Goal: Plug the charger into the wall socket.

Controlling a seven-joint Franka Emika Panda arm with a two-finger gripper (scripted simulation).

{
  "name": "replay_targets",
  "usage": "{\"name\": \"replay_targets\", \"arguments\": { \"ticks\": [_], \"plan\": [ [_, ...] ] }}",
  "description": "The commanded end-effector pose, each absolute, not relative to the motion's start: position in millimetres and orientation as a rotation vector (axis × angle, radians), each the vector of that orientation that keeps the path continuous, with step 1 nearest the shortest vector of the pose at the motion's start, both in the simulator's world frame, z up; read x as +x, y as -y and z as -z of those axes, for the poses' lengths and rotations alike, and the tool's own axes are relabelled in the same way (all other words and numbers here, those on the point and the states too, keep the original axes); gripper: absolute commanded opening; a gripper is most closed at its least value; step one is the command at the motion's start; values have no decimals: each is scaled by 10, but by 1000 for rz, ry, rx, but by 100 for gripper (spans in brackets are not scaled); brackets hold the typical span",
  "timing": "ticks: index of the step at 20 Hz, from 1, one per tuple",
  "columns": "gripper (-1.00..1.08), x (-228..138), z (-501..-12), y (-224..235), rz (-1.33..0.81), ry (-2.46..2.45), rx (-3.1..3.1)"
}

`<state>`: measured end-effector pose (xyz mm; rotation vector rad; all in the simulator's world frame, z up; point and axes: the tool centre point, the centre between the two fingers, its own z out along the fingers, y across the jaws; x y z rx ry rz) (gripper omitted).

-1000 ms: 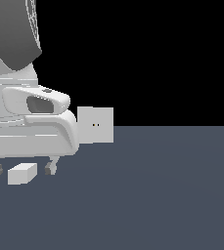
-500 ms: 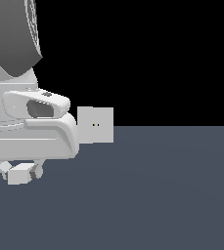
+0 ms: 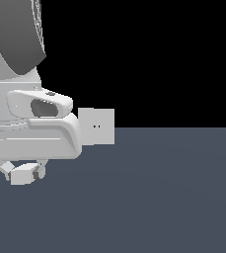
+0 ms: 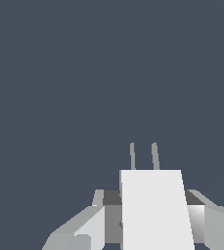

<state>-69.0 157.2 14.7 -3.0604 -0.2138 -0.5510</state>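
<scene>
Gripper [image 3: 23, 173] around charger [image 3: 21, 175]

Flat, even simulator light, no cast shadows or glare; edges crisp, backdrop black from nine to three o'clock.

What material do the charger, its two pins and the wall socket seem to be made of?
The charger looks like matte white plastic: flat, even faces with no shine. Its two pins are thin grey bars, perhaps metal, though the render shows no gleam. The wall socket looks like the same plain white plastic, with two tiny dark holes. These are simulator renders, so the materials are only a guess.
</scene>
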Motion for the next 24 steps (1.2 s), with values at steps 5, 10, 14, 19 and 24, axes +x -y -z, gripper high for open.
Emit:
{"name": "replay_targets", "arguments": {
  "ticks": [5,10,14,19,24],
  "plan": [
    [-100,-621,-276,-1383,554,211,-3062],
    [-100,-537,-437,-1150,556,209,-3063],
    [-100,-456,-592,-927,557,207,-3064],
    [-100,-360,-771,-672,557,203,-3065],
    [-100,-290,-895,-494,556,200,-3064]
  ]
}}
